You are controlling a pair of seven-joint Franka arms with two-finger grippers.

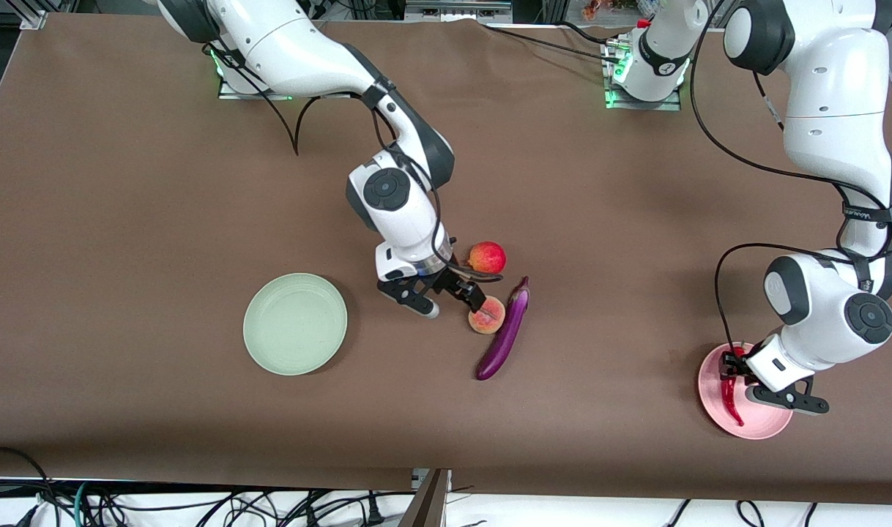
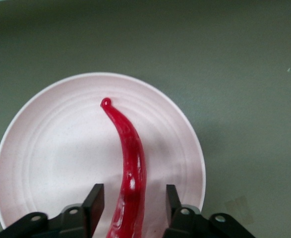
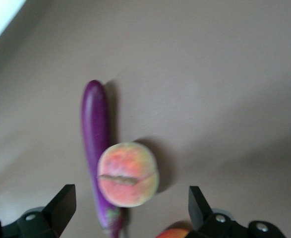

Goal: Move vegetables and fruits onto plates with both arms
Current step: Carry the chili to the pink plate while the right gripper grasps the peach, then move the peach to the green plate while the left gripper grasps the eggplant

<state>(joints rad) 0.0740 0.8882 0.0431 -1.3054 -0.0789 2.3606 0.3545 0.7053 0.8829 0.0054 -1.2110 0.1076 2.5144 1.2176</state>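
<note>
Nearest the camera: pink plate (image 1: 761, 428) at the left arm's end of the table, with the red chili pepper (image 1: 730, 395) lying on it. Left gripper (image 1: 768, 382) sits low over that plate; in the left wrist view its fingers (image 2: 94, 201) stand a little apart on either side of the chili (image 2: 128, 168), gap visible on both sides, so not clamped.

Going across the front view: mint green plate (image 1: 295, 323) at the right arm's end. Right gripper (image 1: 450, 294) is spread wide, holding nothing, just beside the peach (image 1: 487, 315). Pomegranate (image 1: 487, 258) is farther from the camera than the peach. Purple eggplant (image 1: 504, 329) lies touching the peach, on the side toward the left arm.
</note>
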